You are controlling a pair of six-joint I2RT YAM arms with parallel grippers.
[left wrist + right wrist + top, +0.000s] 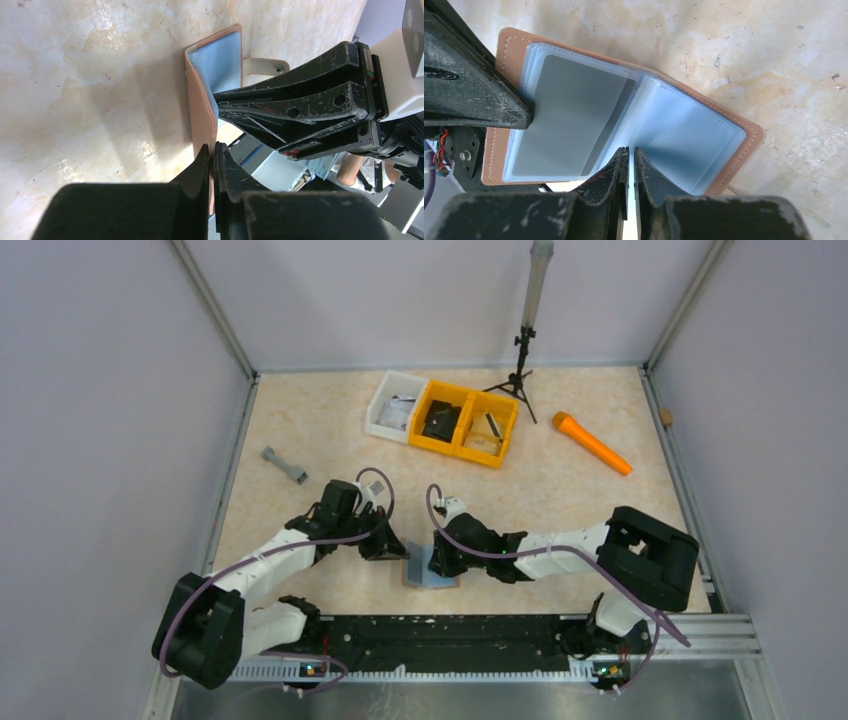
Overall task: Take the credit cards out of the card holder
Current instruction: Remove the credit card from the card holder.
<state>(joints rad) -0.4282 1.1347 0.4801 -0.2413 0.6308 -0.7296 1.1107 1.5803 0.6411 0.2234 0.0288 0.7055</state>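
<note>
Left jaws clamp the holder [202, 100]'s cover edge; right jaws, nearly together, seem to pinch a sleeve [684, 130]; the grey card [569, 115] lies between both jaws.

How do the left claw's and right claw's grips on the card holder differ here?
The left claw pinches the reddish-brown cover edge of the card holder; the right claw pinches a pale blue inner sleeve. The left claw sits by the half holding the grey card; the right claw at the middle fold. Both are shut on the open holder.
</note>
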